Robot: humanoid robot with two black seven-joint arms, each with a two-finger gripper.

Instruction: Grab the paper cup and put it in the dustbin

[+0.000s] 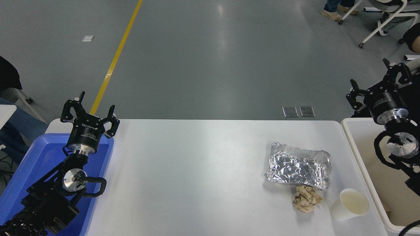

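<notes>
paper cup (351, 204) upright on bench (197, 170) at 5 o'clock, beside dustbin (367, 177) rim | brown paper ball (306, 198) just left of cup | foil tray (298, 165) behind ball | L tool (89, 115) wide, empty, over blue tray (29, 170) at 9 | R tool (377, 82) wide, empty, above dustbin far end at 3

Bright, even overhead light fills the scene. A pale streak of glare runs down the grey floor (226, 42), and the white counter (197, 170) carries a soft sheen. The foil tray (298, 165) glints. Shadows are faint and short. Focus is sharp throughout, with slight wide-angle bending at the edges.
</notes>
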